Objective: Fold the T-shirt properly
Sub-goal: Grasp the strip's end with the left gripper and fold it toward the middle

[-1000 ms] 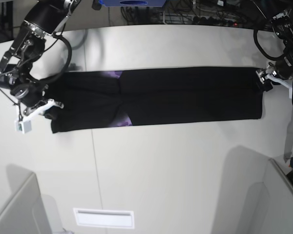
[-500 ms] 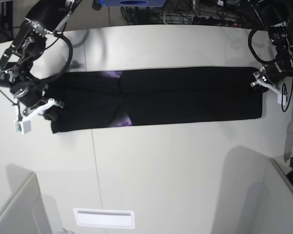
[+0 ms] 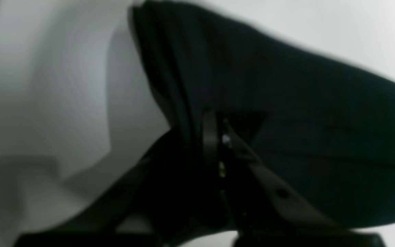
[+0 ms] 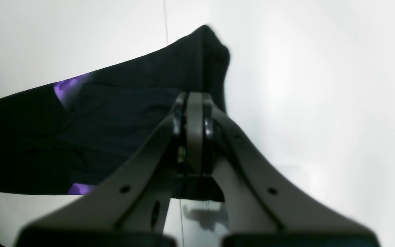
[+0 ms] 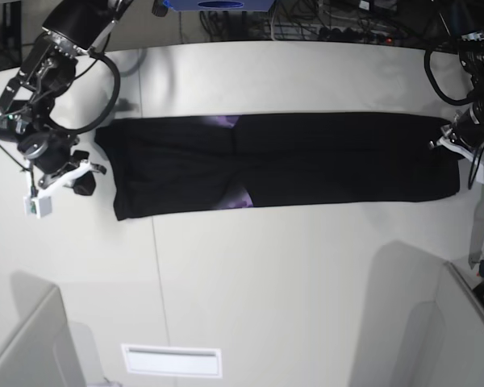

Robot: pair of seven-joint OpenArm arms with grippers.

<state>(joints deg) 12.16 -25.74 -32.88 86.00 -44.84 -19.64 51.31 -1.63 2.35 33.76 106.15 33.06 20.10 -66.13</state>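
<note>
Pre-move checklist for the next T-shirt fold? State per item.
1. T-shirt lies as one long flat band on the table: ok.
2. Left gripper at the band's end, jaws shut on the cloth: ok.
3. Right gripper holding the other end: not ok. Its jaws are shut, but the base view shows a gap to the shirt.
4. Print hidden inside the fold: not ok, the purple print peeks out mid-band.
5. Long edges straight, no big wrinkles: ok.
</note>
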